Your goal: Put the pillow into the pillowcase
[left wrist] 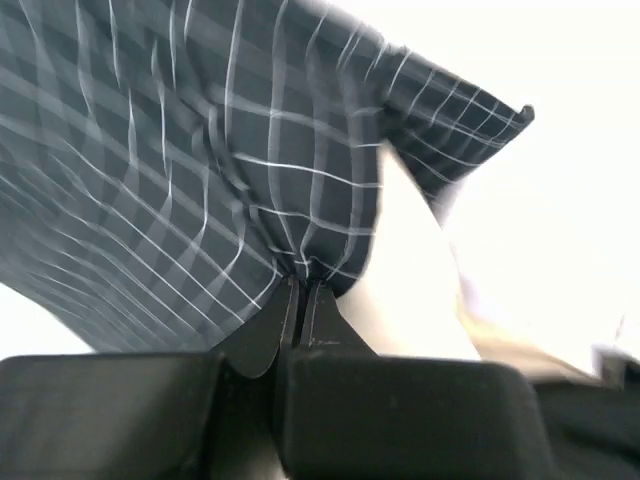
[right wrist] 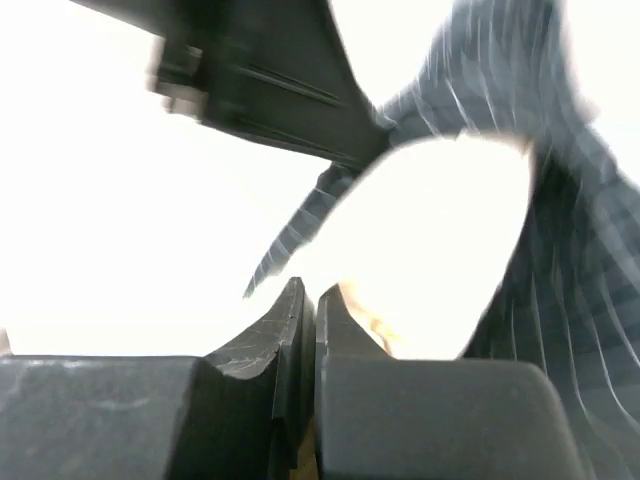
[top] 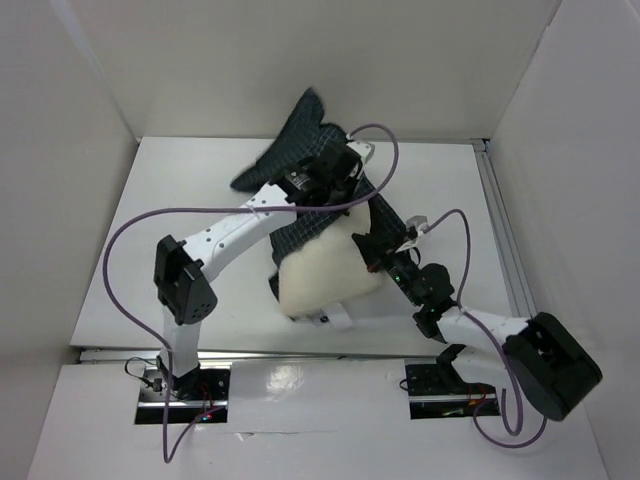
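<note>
over the pillow [top: 322, 275], pillowcase [top: 300, 132], left arm [top: 235, 230]

White table inside a white-walled cell.
The table [top: 180, 210] has a matte white top, boxed in by plain white panels [top: 300, 60] at the back and on both sides. A silvery metal rail [top: 503, 240] runs along its right edge and a second rail [top: 300, 353] along the near edge. A white board [top: 320, 400], possibly foam, lies in front.

Pillowcase [left wrist: 200, 180] blurry in left wrist view, cut off at top and left. From above, left arm [top: 235, 228] covers its middle, pillow [top: 325, 280] far end hidden. Right wrist view smeared, too bright; right gripper [right wrist: 310, 296] pinch unclear.
</note>
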Robot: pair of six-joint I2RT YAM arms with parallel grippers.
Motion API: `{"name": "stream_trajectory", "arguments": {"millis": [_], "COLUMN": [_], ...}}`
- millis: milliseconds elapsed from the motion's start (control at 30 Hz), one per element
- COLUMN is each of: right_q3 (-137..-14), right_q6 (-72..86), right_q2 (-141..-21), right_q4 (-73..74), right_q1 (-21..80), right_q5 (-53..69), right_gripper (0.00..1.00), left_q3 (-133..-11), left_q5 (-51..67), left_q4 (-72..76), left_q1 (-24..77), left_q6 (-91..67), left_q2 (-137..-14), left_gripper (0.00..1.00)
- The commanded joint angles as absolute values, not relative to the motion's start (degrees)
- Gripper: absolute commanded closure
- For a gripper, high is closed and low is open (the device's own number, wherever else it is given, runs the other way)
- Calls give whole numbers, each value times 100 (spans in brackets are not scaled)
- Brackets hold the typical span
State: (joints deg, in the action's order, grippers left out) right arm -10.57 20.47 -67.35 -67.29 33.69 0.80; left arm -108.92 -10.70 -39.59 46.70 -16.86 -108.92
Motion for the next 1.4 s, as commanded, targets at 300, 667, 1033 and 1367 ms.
{"name": "stream_trajectory", "arguments": {"millis": [300, 667, 1033, 1367], "right_q3": [-1600, -1793, -1916, -1854], "right_q6": [1504, 756, 746, 1264], "right_q2": [-7127, -6952, -7400, -7453], "right_q4": [-8586, -8938, -9298, -8992], "right_q1": [3313, 3313, 3313, 3313], "right_q5": [-52, -1457, -1907, -1591], "right_gripper": [100, 100, 100, 100], "left_q3": [-12553, -10407, -9765, -10036], "left_q5": [-325, -63, 983, 354], "left_q4": [-4756, -4465, -4482, -4491], "left_q1": [5615, 5678, 5924, 5924], "left_q6": [-993, -1116, -923, -1001], "left_q2": [-11383, -10310, -10230, -10608], "left_gripper": [100, 100, 100, 100]}}
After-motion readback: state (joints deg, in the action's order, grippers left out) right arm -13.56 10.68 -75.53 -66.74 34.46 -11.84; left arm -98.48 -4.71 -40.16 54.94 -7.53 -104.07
